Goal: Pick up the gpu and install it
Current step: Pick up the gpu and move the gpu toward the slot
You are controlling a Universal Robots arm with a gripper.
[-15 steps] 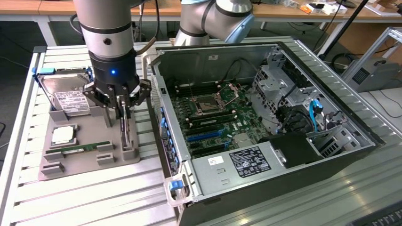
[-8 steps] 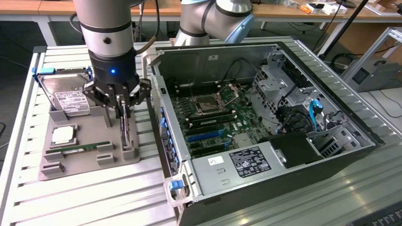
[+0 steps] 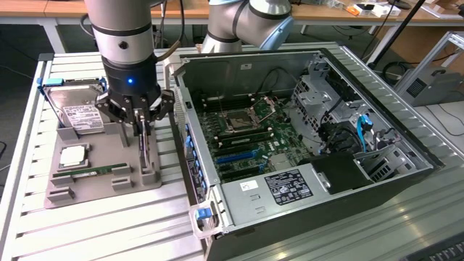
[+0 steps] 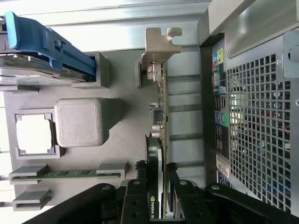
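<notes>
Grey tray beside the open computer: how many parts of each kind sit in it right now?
Hard drive: 1
Processor chip: 1
Memory stick: 1
Graphics card: 1
Total: 4

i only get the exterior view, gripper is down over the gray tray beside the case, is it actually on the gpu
observer: yes. the wrist view shows the gripper straddling the gpu edge-on, with a finger against each face.
operator: is the card out of the tray yet
observer: looks not. its silver bracket sits against a gray post of the tray.
operator: how close is the case on that side
observer: the case has its perforated rear panel running alongside the card. the two are apart, with a strip of slatted table between them.
</notes>
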